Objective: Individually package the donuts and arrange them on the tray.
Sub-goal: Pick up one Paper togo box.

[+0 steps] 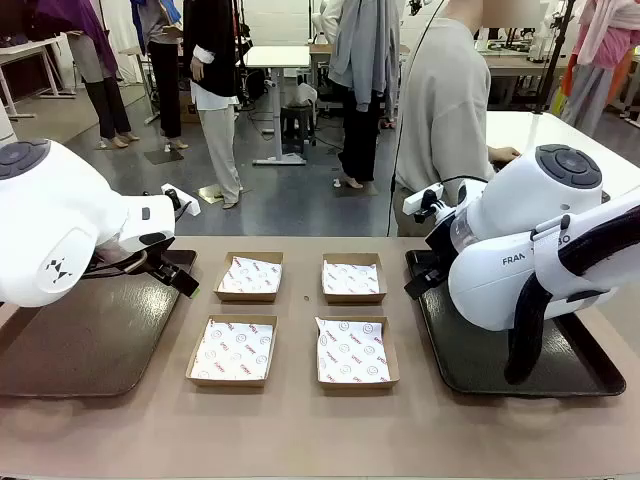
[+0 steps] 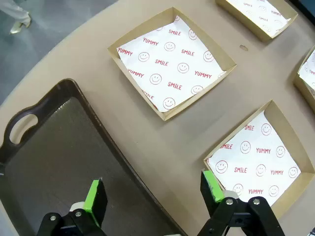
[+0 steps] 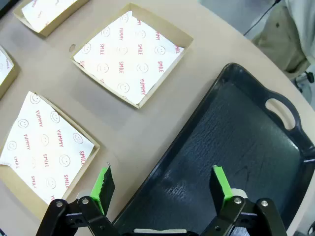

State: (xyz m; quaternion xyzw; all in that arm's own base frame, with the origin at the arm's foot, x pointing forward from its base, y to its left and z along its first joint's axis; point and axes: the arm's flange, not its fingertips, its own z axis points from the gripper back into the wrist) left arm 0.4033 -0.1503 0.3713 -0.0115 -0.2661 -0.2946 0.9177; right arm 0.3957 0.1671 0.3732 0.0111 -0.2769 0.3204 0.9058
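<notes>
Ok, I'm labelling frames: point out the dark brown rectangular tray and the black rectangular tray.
dark brown rectangular tray (image 1: 90, 340), front view, bare floor
black rectangular tray (image 3: 236, 132), right wrist view, bare floor

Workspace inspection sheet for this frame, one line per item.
Surface: tan table.
Job's things: four boxes with printed paper liners, in two rows of two; left tray and right tray flank them, both bare.
Clutter: one small speck between the far boxes.
Grippers: left gripper open over the left tray's edge; right gripper open over the right tray's edge; nothing held.
Cables: black hose on the right arm.
Surroundings: person at the far side; white tables beyond.
</notes>
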